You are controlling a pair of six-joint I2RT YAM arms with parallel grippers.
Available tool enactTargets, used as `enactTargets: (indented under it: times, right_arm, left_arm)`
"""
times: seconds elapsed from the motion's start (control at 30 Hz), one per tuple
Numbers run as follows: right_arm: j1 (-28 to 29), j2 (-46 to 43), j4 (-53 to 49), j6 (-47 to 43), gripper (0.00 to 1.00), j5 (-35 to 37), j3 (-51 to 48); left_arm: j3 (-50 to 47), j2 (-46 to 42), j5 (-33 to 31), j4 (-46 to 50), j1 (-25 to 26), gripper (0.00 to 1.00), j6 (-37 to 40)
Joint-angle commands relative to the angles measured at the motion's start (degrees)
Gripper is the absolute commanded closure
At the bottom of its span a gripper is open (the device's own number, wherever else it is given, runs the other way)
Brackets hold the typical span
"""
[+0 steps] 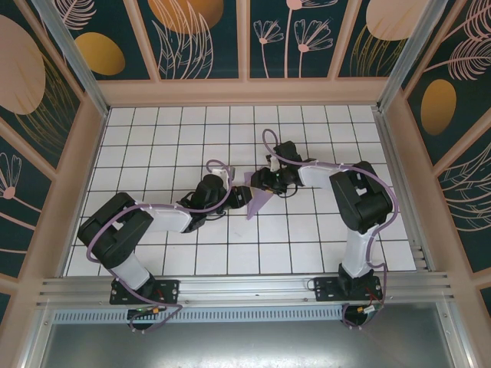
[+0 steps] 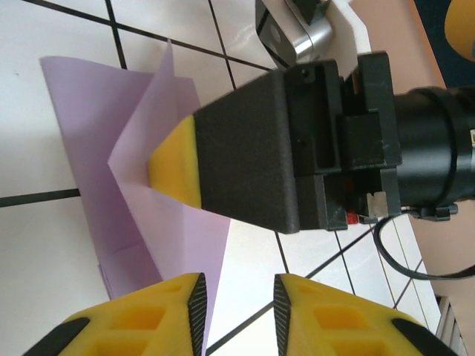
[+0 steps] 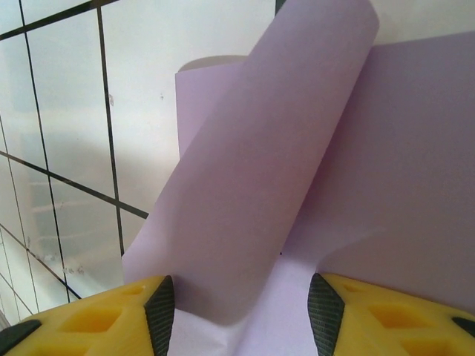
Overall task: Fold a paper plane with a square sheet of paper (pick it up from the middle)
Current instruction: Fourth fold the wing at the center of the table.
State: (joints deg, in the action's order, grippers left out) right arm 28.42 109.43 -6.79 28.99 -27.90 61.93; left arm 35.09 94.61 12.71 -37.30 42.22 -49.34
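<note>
The sheet of paper [image 3: 260, 170] was thin lilac paper, matt and smooth, and its loose flap bent in a soft curl. The worktop [image 1: 153, 138] was a smooth white surface with a dark grid and a faint sheen. The left claw [image 2: 239, 297] and right claw [image 3: 241, 304] had moulded yellow plastic fingers [image 3: 96, 315] faced with matt black, rubbery-looking pads [image 3: 159, 308]. The right claw's housing [image 2: 252, 148] was finely grained matt black plastic. The rail [image 1: 245, 287] along the near edge was bare brushed metal.
</note>
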Motion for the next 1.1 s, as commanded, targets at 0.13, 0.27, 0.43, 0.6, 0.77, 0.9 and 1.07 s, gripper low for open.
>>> enactTargets:
  times: [0.13, 0.27, 0.43, 0.6, 0.77, 0.9, 1.07]
  right_arm:
    - [0.67, 4.96, -5.17, -0.25, 0.42, 6.6, -0.21]
    - [0.67, 5.42, -5.43, 0.09, 0.42, 6.54, 0.05]
    - [0.67, 5.4, -5.54, 0.08, 0.42, 6.54, -0.02]
    - [0.7, 5.33, -5.84, -0.58, 0.42, 5.81, -0.02]
    - [0.63, 4.89, -5.61, -0.94, 0.42, 5.31, -0.31]
    - [0.58, 3.72, -4.86, -1.65, 0.43, 4.14, -0.67]
    - [0.58, 2.77, -4.01, -2.32, 0.43, 2.75, -1.25]
  left_arm:
    - [1.9, 3.17, 4.41, -1.42, -0.14, 0.76, -1.02]
    - [2.87, 5.37, 4.94, -0.69, -0.07, 0.81, -1.04]
    - [3.68, 6.31, 3.75, 1.59, -0.09, 0.82, -0.63]
    - [5.66, 7.43, 1.35, 7.54, -0.13, 0.83, 2.01]
    - [6.26, 8.19, 1.03, 8.2, -0.17, 0.84, 2.2]
    - [6.31, 8.29, 0.37, 8.99, -0.12, 0.85, 2.18]
    - [6.31, 8.56, -0.43, 9.7, -0.12, 0.86, 1.89]
